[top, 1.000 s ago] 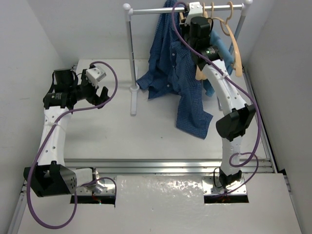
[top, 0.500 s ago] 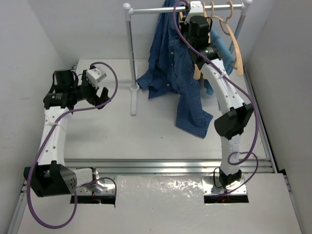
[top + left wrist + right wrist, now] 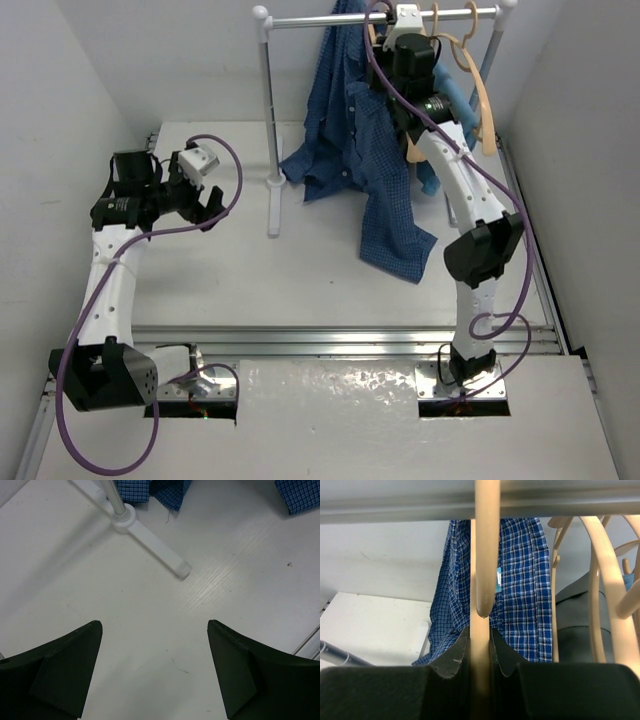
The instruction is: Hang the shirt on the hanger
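Observation:
The blue checked shirt [image 3: 360, 150] hangs from the rack rail [image 3: 320, 22] on a pale wooden hanger [image 3: 480, 605]; its tail trails onto the table. My right gripper [image 3: 400, 35] is up at the rail. In the right wrist view the right gripper [image 3: 480, 632] is shut on the hanger's stem, and the hook [image 3: 487, 540] curves over the rail [image 3: 395, 505], with the shirt [image 3: 525, 580] behind. My left gripper [image 3: 205, 195] is open and empty over the table at the left. In the left wrist view the left gripper [image 3: 155, 630] has bare table between its fingers, and shirt edges [image 3: 150, 487] show at the top.
The white rack pole [image 3: 268, 120] and its foot [image 3: 155, 547] stand mid-table. More tan hangers [image 3: 470, 70] hang at the rail's right end with a teal cloth [image 3: 450, 95]. A dark grey cloth [image 3: 575, 625] hangs next to the shirt. White walls close in left, right and back.
My right gripper has stayed up at the rail with the hanger. My left arm has shifted slightly down and right, still open.

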